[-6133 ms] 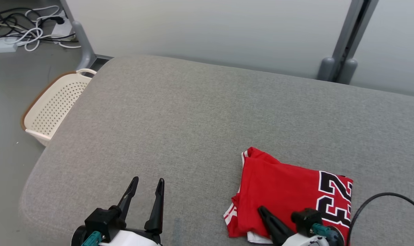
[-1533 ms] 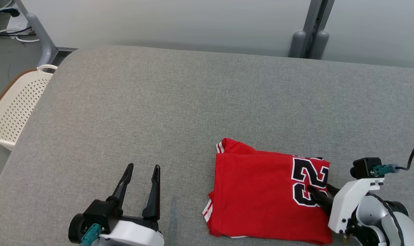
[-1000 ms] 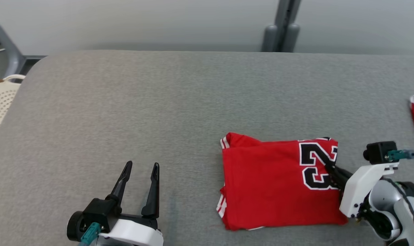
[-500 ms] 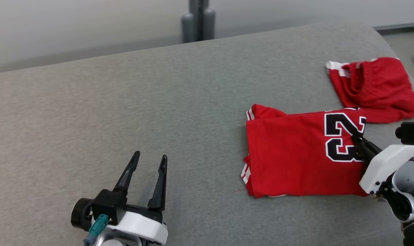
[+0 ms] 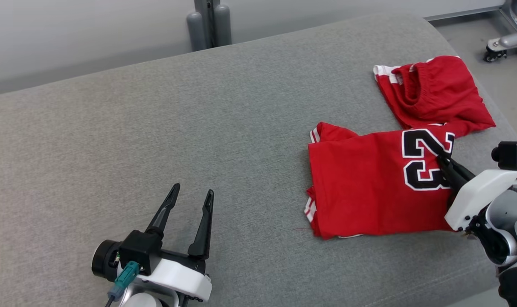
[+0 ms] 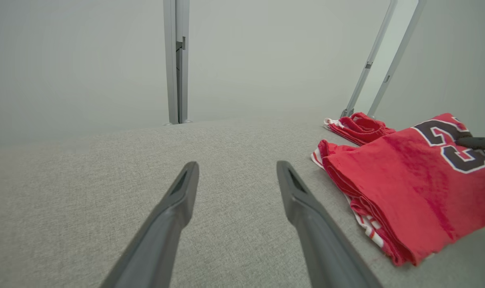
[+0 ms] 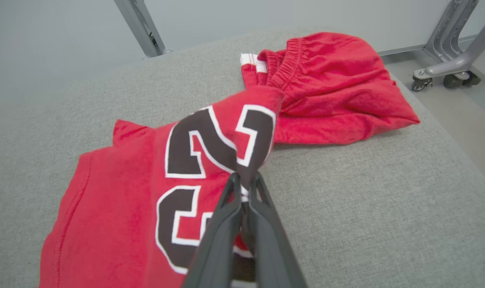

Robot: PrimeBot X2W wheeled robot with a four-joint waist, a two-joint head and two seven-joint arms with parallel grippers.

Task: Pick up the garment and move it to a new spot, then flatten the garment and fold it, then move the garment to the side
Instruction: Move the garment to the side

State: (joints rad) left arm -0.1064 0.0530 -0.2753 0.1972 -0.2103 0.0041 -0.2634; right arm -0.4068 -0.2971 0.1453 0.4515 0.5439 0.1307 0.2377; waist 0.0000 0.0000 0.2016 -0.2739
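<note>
At the lower left of the head view, the left gripper (image 5: 193, 189) hovers just over the grey woven-fabric cushion (image 5: 198, 106), its two dark fingers spread wide with nothing between them. The left wrist view shows the same: the left gripper (image 6: 236, 165) is parted over bare grey cloth.

Right of centre in the head view lies the folded red jersey with the black, white-edged number 23 (image 5: 369, 187), its right part lifted off the cushion, its white-striped edges stacked at its left side. At its right edge, on the number, the right gripper (image 5: 440, 158) pinches the fabric. In the right wrist view the right gripper (image 7: 246, 178) has its fingers pressed together on the jersey (image 7: 118, 188), and the pinched corner rises off the cushion in a peak.

At the upper right of the head view lie the crumpled red shorts with an elastic waistband and white stripes (image 5: 437, 89), the jersey's upper right corner reaching their lower hem. A wheeled grey metal frame (image 5: 506, 40) stands on the floor in the top right corner.
</note>
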